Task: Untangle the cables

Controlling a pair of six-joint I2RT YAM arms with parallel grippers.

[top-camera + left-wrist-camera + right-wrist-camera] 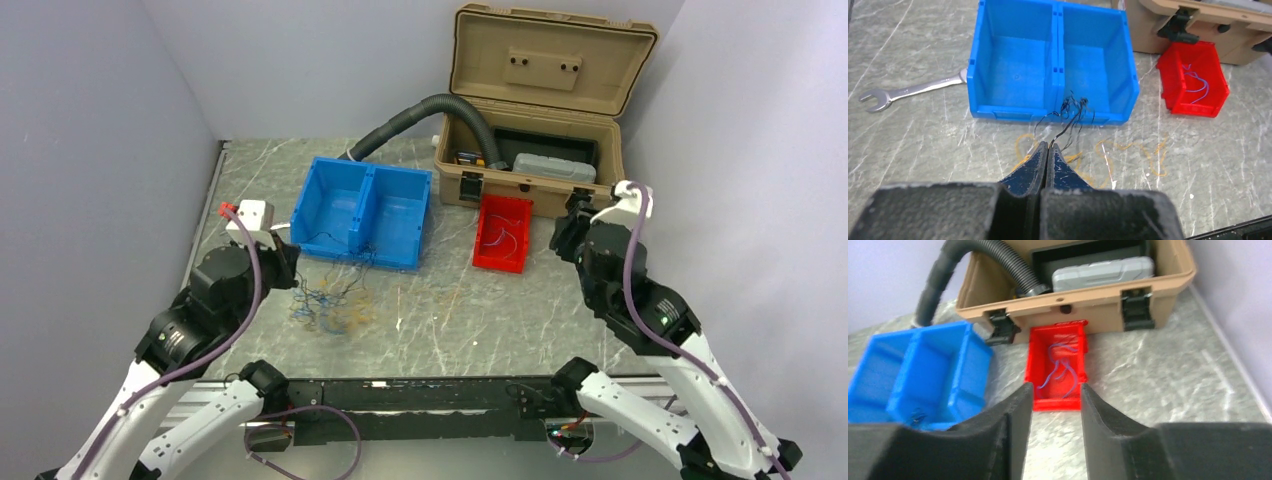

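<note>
Cables point(335, 303) are looking light and floppy, so the left claw point(1048, 148) is pinching one black wire point(1068, 125) by its end, trailing toward 12 o'clock, while the right claw point(1055, 391) is hanging open.

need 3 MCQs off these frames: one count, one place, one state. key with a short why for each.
1. How many compartments has the blue bin?
A) one
B) two
C) three

2. Where do the blue wires lie?
A) in the red bin
B) in the blue bin's left compartment
C) in the blue bin's right compartment

3. How do the fingers of the right gripper stand?
A) shut tight on nothing
B) shut on a blue wire
C) open, holding nothing

Key:
1 B, a single divider splits the bin in two.
2 A, blue strands show on the red bin's floor in both wrist views.
3 C, a clear gap shows between the fingers.
</note>
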